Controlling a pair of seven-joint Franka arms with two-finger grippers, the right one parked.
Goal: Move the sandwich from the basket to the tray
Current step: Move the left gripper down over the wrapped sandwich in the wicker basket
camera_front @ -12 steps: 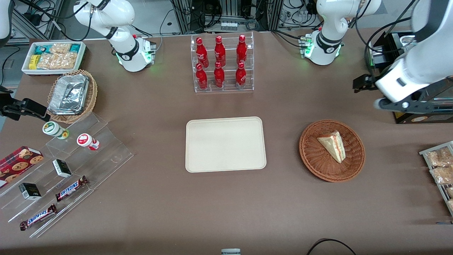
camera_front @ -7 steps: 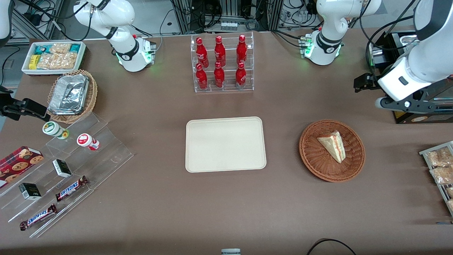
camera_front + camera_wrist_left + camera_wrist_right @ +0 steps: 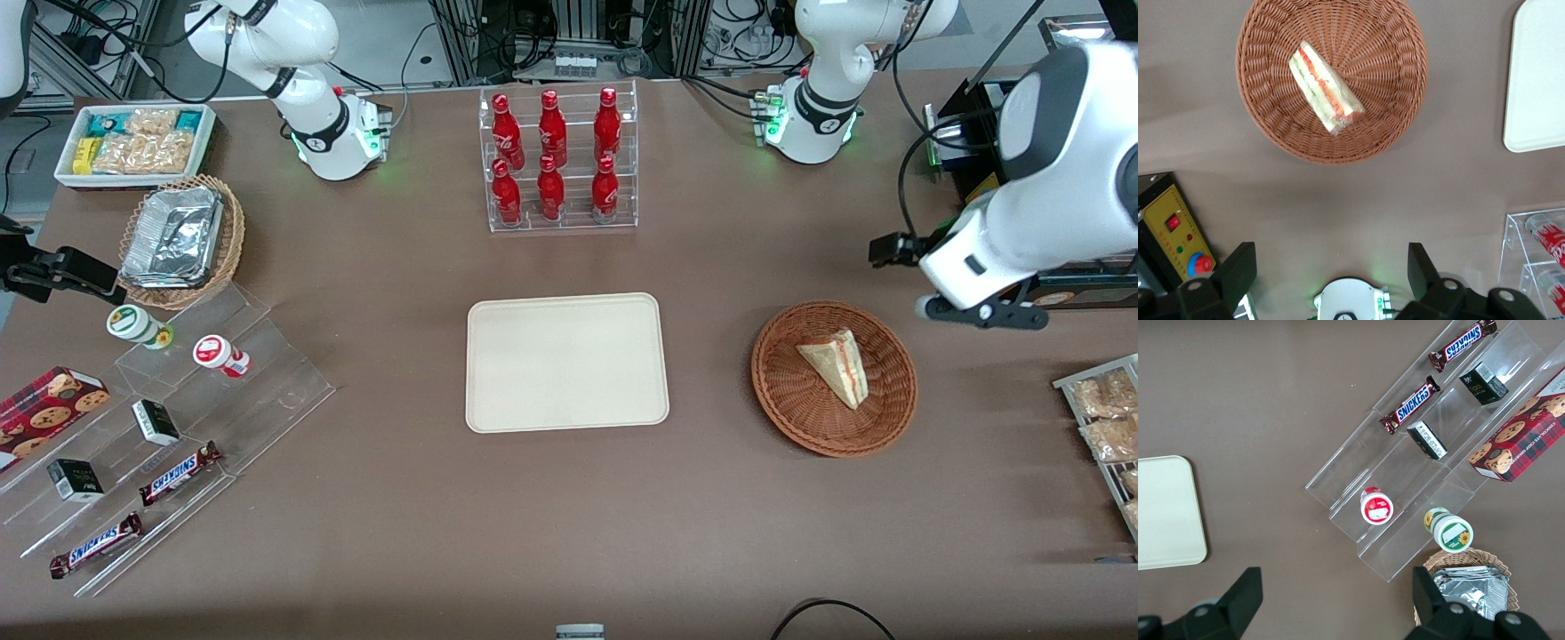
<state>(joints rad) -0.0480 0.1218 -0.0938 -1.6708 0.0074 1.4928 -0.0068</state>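
Only the left arm had moved since the earlier frames: its wrist had swung in from the working arm's end of the table toward the basket (image 3: 834, 378), while everything else lay as before. The cream tray (image 3: 567, 362) sat bare at mid-table, well apart from the basket. The gripper (image 3: 1331, 270) hovered high, just off the basket's rim, its fingers spread wide and holding nothing. The sandwich (image 3: 836, 365) lay in the basket, on its side, cut edge showing. Judging from this, the clear wrap could slip between the fingers, or a descent off-centre could catch the wicker rim and drag the basket.
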